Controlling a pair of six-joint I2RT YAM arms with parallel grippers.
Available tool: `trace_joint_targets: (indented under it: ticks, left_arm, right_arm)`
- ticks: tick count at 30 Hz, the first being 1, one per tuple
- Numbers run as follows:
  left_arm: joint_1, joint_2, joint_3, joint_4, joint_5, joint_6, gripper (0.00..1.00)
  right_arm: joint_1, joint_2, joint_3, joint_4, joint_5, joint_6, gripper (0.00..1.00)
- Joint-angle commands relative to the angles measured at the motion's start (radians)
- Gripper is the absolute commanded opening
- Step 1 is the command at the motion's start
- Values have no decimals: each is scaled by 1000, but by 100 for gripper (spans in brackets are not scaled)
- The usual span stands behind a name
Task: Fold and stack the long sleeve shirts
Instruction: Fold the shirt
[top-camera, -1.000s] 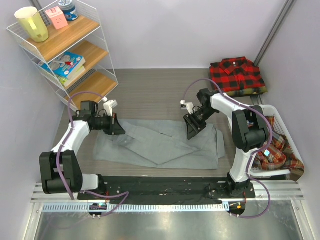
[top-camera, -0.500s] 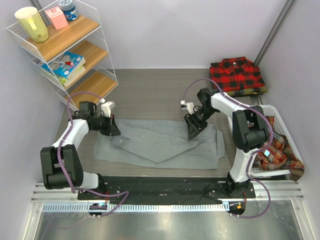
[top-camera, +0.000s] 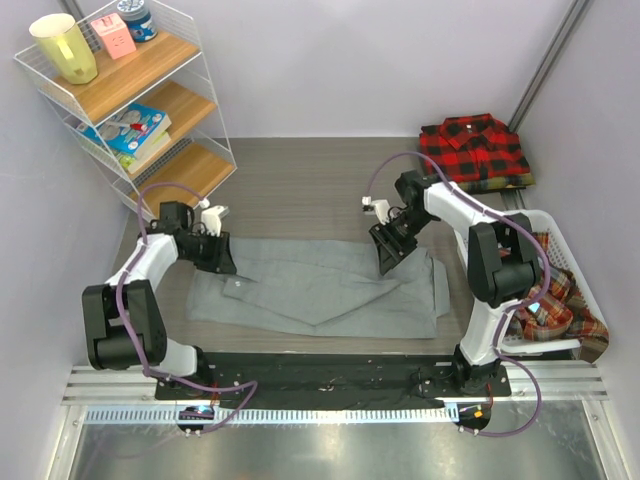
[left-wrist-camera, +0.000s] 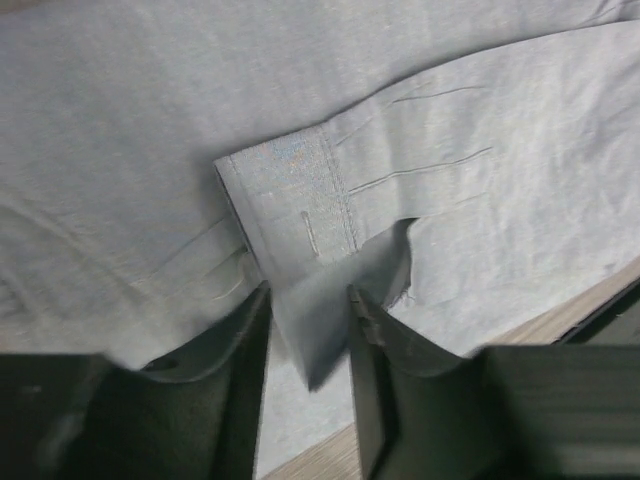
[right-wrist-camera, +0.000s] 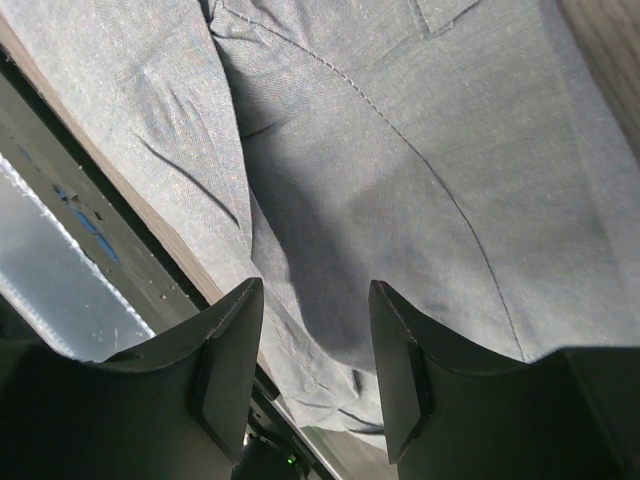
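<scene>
Left wrist: pincer (left-wrist-camera: 307, 305) low on shirt (left-wrist-camera: 150, 120)

The top view is brightly and evenly lit from above; only short, soft shadows are thrown under the arms (top-camera: 455, 210) onto the table (top-camera: 300, 180). A dull sheen is seen on the metal strip (top-camera: 330, 440) at the near edge. In both wrist views the grey shirt (left-wrist-camera: 150, 120) is rendered sharply, while the dark jaws are slightly blurred only in the left one. Soft shadow is cast on the cloth between them.
</scene>
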Motion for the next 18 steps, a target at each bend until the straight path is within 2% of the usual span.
trace_joint_targets:
  ticks: [1, 2, 8, 14, 15, 18]
  left_arm:
    - [11, -71, 82, -33, -31, 95, 44]
    - [0, -84, 88, -43, -33, 124, 52]
    - [-104, -139, 105, -106, -84, 279, 58]
    - [-277, -124, 71, -105, -141, 323, 59]
    - [-322, -112, 62, -97, -211, 322, 58]
    - [-330, -58, 24, -60, -301, 304, 55]
  right_arm:
    - [-3, -116, 42, -27, 31, -19, 51]
    - [-2, -144, 42, -36, 25, -21, 50]
    - [64, -201, -70, -17, -23, 37, 39]
    - [122, -149, -224, 179, 80, 137, 38]
    - [123, -127, -236, 193, 112, 142, 38]
    - [123, -81, -268, 269, 202, 192, 36]
